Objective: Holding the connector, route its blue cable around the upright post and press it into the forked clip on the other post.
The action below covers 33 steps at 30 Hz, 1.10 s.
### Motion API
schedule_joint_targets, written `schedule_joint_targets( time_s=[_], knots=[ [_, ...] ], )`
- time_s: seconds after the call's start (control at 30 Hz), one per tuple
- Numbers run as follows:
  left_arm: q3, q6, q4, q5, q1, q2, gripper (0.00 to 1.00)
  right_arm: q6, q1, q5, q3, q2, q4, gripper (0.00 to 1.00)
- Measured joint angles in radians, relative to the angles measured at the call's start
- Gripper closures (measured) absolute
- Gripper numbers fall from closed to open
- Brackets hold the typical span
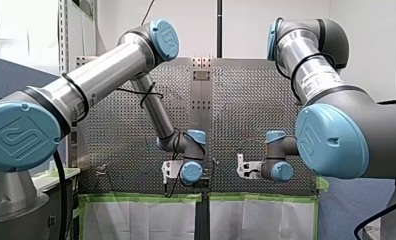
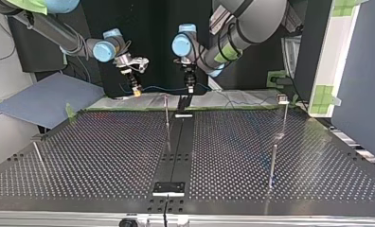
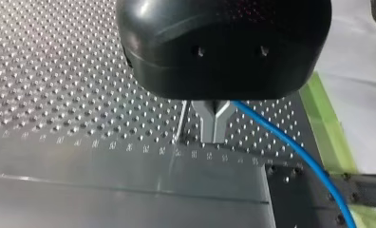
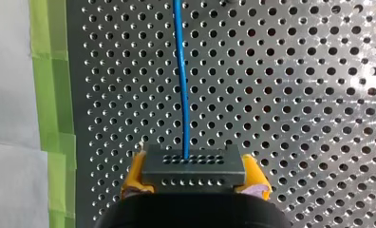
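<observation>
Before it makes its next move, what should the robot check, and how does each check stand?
1. The connector clamped between my right gripper's yellow pads: ok.
2. The blue cable seated in the connector: ok.
3. Fingers of my left gripper shut on the cable: ok.
4. Cable round the upright post: not ok, it hangs clear of it.
5. Cable in the forked clip: not ok.
6. Slack enough to reach the clip: cannot tell.

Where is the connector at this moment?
In the right wrist view the connector sits clamped between the yellow pads of my right gripper, above the perforated table; its blue cable runs straight ahead.
</observation>
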Motion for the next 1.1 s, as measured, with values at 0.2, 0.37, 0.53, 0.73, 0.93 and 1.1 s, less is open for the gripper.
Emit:
schedule_joint_targets(
  time_s=[0.2,0.37,0.53,0.73,0.93,1.1],
  knots=[
    [0.009,0.000,-0.003,0.036,-0.009,-0.007,1.00,-0.002,-0.008,0.003,-0.009,0.000,0.007,1.00],
    [0.032,-0.003,-0.020,0.065,-0.010,-0.014,1.00,-0.002,-0.013,0.005,-0.016,0.000,0.010,1.00],
    [0.070,-0.011,-0.056,0.093,-0.004,-0.025,1.00,-0.002,-0.021,0.006,-0.022,0.000,0.015,1.00],
    [0.095,-0.034,-0.097,0.128,0.006,-0.030,1.00,-0.001,-0.029,0.013,-0.029,0.000,0.021,1.00],
    [0.097,-0.045,-0.106,0.149,0.015,-0.030,1.00,0.002,-0.038,0.025,-0.032,0.000,0.019,1.00],
    [0.101,-0.054,-0.107,0.172,0.021,-0.030,1.00,0.002,-0.039,0.028,-0.035,0.000,0.024,1.00]
  ],
)
